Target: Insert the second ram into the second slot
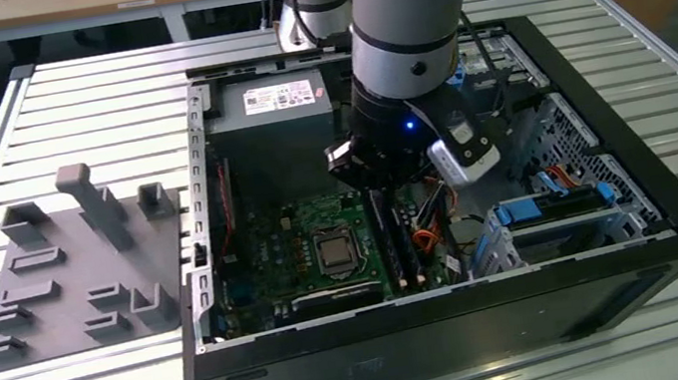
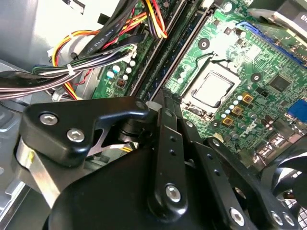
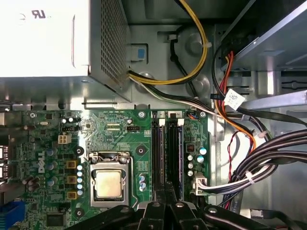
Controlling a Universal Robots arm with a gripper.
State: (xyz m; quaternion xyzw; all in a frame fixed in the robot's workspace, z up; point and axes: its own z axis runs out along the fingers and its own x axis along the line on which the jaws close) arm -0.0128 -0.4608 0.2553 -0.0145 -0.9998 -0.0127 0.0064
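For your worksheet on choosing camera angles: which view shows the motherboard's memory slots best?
The first wrist view: the memory slots run straight and mostly unobstructed beside the CPU socket. The second wrist view shows them slanted, partly behind cables. In the exterior view the arm partly covers them.

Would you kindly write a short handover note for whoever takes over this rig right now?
Gripper: down inside the open computer case, right over the two long memory slots beside the processor socket. It is shut.
Memory stick: not held; whether it already sits in a slot cannot be told.
Done: the gripper is at the slots.
Left: the second slot is not confirmed filled; check it before going on.
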